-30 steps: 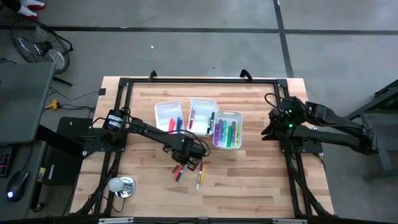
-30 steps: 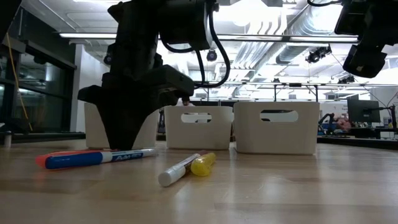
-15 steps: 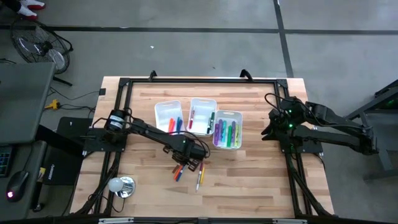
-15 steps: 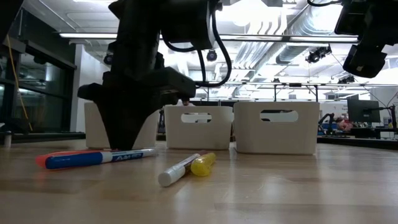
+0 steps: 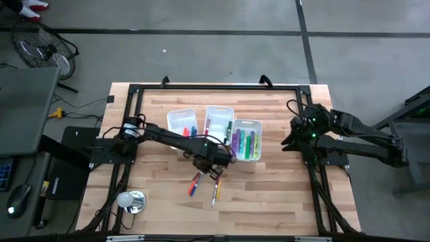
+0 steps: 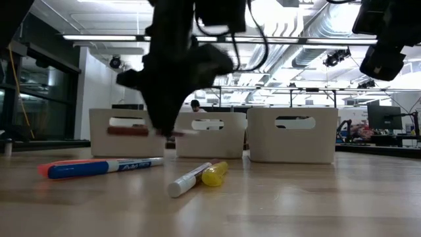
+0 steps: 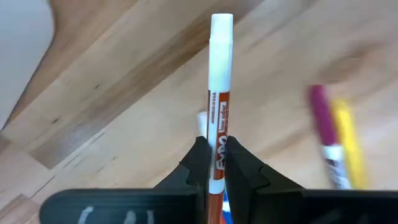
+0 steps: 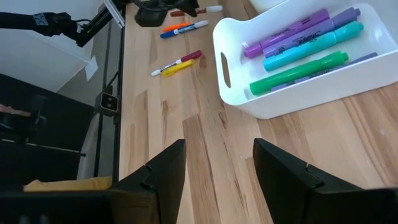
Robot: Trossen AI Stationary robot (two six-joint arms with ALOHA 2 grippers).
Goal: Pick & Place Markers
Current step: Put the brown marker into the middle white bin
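Note:
My left gripper [image 5: 209,167] hangs over the table's middle, pointing down, shut on a red marker with a white barrel [image 7: 219,106]. That marker floats level in front of the bins in the low view [image 6: 128,131]. An orange and a blue marker [image 6: 99,167] lie flat on the wood beneath it. A yellow one with a white-ended one [image 6: 197,178] lies beside them. Three white bins [image 5: 218,124] behind hold more markers. My right gripper [image 8: 214,168] waits open at the table's right side. My left gripper pinches the red marker's printed barrel [image 7: 215,138] between its two fingers. The fingers come from above, pointing down, and lie across the marker. The marker is level and lifted clear of the table, its white end [image 7: 222,25] sticking out ahead of the fingers.
The right bin [image 8: 298,56] holds purple, teal and green markers laid side by side. A small round lamp [image 5: 131,199] sits at the table's near left corner. A black frame [image 5: 134,91] runs around the tabletop. Bare wood lies along the near edge.
My left gripper has risen from the table and shifted a little toward the table's right edge, staying shut. The red marker has come up with it, from the wood to level with the bins' handle slots. The other markers have stayed put.

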